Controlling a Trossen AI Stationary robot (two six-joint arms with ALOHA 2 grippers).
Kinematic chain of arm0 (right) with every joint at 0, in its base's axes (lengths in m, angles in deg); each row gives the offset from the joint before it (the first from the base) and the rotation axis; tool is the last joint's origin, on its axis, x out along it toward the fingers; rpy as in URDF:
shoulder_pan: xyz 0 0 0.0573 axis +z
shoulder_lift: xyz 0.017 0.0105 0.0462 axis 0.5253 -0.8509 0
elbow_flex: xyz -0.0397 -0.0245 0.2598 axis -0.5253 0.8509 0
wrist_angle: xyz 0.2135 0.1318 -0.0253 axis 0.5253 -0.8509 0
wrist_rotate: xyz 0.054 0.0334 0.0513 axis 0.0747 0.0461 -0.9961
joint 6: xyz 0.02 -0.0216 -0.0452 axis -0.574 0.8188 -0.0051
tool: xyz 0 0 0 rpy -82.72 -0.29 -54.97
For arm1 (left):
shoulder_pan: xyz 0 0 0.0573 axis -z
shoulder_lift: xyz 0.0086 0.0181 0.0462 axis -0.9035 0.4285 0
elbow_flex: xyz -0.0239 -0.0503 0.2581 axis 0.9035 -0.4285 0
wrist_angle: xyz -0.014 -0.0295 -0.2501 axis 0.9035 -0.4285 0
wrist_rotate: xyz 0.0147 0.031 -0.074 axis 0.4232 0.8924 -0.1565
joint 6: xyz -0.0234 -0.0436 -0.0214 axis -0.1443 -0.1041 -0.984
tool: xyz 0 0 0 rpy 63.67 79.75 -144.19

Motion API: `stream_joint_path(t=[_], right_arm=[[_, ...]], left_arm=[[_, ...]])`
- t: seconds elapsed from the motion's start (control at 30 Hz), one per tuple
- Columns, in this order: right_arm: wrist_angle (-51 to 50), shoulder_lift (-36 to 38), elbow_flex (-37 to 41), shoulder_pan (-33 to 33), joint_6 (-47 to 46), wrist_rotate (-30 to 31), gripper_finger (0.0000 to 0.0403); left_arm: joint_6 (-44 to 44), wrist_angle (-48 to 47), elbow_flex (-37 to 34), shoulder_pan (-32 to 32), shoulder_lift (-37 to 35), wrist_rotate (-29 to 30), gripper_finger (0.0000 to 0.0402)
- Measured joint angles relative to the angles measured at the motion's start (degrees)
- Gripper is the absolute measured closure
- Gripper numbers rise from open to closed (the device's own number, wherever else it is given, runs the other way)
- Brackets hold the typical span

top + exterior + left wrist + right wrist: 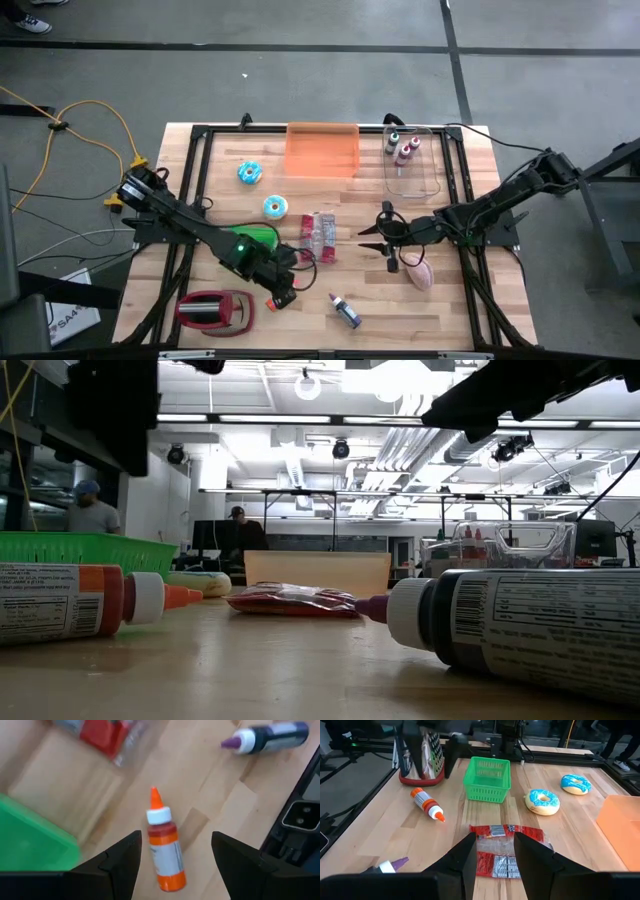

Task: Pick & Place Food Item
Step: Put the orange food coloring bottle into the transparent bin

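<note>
An orange-bodied bottle (275, 301) with a white collar and orange tip lies on its side on the wood, lower centre-left of the high view. In the left wrist view it (163, 842) lies between two dark fingers (118, 865), untouched, tip pointing up-frame.

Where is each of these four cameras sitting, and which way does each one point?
High view: above the table, facing straight down; both arms show.
Low view: at tabletop level, facing across into the room; dark arm parts hang overhead.
Left wrist view: on the left arm, facing down at the orange bottle between its open left hand.
Right wrist view: on the right arm, facing across the table past the right hand.
Shared: the orange bottle and the red packet appear in all four views.
</note>
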Motion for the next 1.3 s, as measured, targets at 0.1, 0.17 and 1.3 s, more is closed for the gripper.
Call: stream_joint_path(t=[0.1,0.17,1.3], right_arm=[[-0.45,0.01,0.02,0.0,-0.01,0.0,0.0285],[-0.76,0.01,0.02,0.0,-0.13,-0.02,0.0285],[-0.85,0.01,0.02,0.0,-1.99,-0.17,0.0285]], left_arm=[[-1.55,-0.13,0.04,0.31,2.45,-1.94,0.0167],[-2.89,-0.3,0.06,0.36,4.26,-4.42,0.0167],[-12.68,0.14,0.17,5.99,7.69,-2.17,0.0167]])
